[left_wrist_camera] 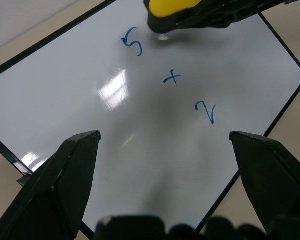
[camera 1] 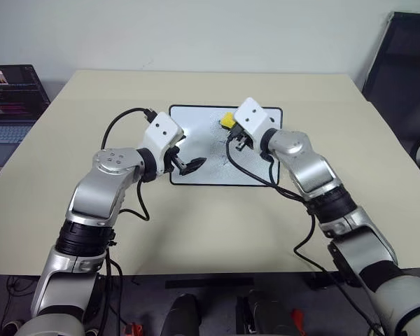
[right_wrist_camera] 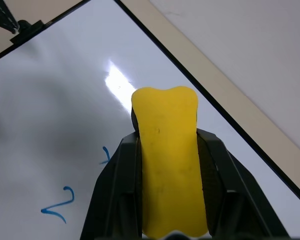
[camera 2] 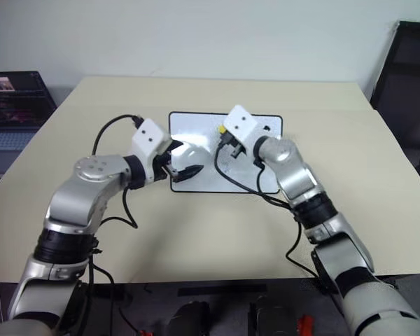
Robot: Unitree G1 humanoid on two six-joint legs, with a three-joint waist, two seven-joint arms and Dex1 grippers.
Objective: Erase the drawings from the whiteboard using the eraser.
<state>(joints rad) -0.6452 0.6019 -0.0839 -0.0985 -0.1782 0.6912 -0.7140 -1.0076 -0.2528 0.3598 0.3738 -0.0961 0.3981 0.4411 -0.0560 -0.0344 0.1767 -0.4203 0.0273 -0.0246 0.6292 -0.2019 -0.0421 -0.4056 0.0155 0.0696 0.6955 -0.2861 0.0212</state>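
While the right gripper (right_wrist_camera: 165, 150) clamps its fingers on the eraser (right_wrist_camera: 167, 155) above the drawings (left_wrist_camera: 172, 77), nothing is wiped yet. Fingers apart, the left gripper (left_wrist_camera: 165, 150) hovers over the whiteboard (camera 1: 196, 119), seemingly to steady it.

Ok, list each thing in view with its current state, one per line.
drawings: "5", "x" and "2" all unerased.
whiteboard: flat on the table, marks on it.
eraser: clamped in the right gripper, over the board near the "5".
right gripper: shut on the eraser.
left gripper: open, empty, above the board.
laptop: open, screen lit.
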